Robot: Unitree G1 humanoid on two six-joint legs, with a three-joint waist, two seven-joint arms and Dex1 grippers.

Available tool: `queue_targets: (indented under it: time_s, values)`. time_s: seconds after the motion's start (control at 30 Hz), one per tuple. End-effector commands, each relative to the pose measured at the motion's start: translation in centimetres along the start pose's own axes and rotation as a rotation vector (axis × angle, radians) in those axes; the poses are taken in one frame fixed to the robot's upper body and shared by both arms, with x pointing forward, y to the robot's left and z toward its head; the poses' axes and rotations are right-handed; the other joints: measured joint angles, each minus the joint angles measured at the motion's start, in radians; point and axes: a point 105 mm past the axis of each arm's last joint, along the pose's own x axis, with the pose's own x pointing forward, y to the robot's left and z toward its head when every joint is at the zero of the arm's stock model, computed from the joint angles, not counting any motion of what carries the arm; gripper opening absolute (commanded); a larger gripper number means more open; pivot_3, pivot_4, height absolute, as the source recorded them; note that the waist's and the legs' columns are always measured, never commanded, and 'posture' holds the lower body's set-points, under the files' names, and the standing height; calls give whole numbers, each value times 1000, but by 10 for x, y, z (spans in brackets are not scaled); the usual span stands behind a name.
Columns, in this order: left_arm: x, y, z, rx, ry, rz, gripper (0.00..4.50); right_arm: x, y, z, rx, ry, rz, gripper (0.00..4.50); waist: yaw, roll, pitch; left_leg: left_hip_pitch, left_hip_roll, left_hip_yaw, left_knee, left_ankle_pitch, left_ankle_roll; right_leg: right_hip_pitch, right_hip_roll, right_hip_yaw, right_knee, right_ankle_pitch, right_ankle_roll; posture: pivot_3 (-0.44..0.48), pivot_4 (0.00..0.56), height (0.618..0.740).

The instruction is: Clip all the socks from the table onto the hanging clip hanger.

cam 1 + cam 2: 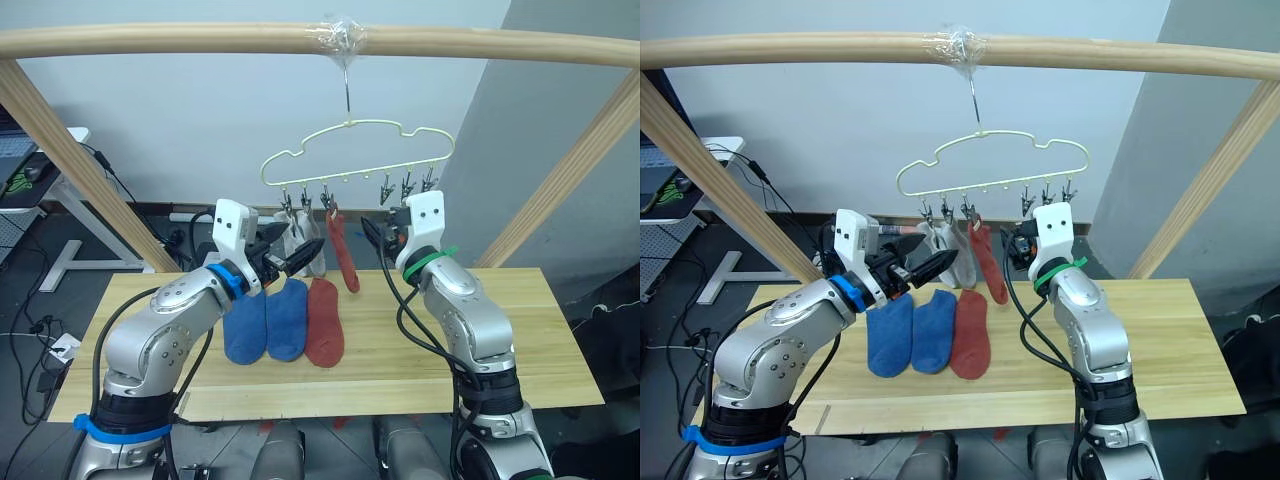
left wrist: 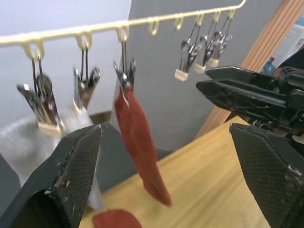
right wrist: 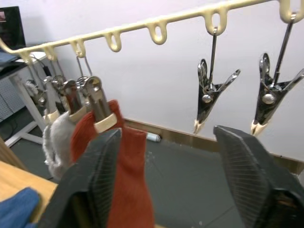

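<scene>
Three socks [image 1: 285, 320] lie on the table [image 1: 480, 340]; three hang clipped on the clip hanger [image 1: 355, 150] — both grippers, left [image 1: 300, 256] and right [image 1: 378, 236], gape empty.

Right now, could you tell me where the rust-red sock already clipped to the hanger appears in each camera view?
Left eye view: hanging rust-red sock, centre, just above the table.
Right eye view: centre, between the two grippers.
Left wrist view: centre-left, dangling from one clip.
Right wrist view: lower left, behind the gripper's finger.
Shared landmark: the clip hanger, its pale bar running above the sock.
</scene>
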Motion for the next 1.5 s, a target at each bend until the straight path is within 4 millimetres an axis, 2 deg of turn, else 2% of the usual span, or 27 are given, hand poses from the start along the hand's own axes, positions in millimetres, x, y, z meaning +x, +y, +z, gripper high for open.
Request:
queue_targets:
  time_s: [0.03, 0.13, 0.2, 0.67, 0.87, 1.07, 1.5]
  values:
    - [1, -9, 11, 59, -40, -48, 4500, 4, -4, 18, 20, -71, -27, 3207, 0, 0, 0, 0, 0, 0, 0, 0, 0, 0, 0, 0, 0, 0, 0, 47, 177, 740]
    - [2, -14, 15, 69, -56, -72, 4500, 10, -7, 19, 58, -71, -52, 2583, 0, 0, 0, 0, 0, 0, 0, 0, 0, 0, 0, 0, 1, 0, 1, 60, 177, 740]
    - [2, -14, 21, 79, -70, -78, 4500, 15, -11, 20, 76, -65, -71, 1929, 0, 0, 0, 0, 0, 0, 0, 0, 0, 0, 0, 0, 1, 0, 1, 70, 176, 740]
    - [4, -18, 34, 106, -97, -119, 4500, 36, -18, 34, 89, -89, -95, 1929, 1, 1, 1, 0, 0, -1, 0, 0, 0, 0, 0, -1, 1, 1, 2, 79, 173, 740]
    - [2, -23, 43, 136, -108, -155, 4500, 42, -4, 47, 63, -131, -36, 1929, 0, 1, 1, 0, 0, -1, 0, 0, 0, -1, 0, -1, 1, 5, -1, 84, 166, 740]
    - [2, -24, 51, 155, -122, -175, 4500, 43, 9, 45, 84, -120, 11, 1929, 1, 1, 1, 0, 0, -1, 0, 0, 0, -1, 0, -1, 1, 5, 0, 89, 161, 740]
    - [8, -31, 56, 147, -150, -199, 4500, 49, 5, 42, 78, -111, 0, 1929, 1, 1, 1, 0, 0, -1, 0, 0, 0, -1, 0, -1, 2, 5, 0, 85, 168, 740]
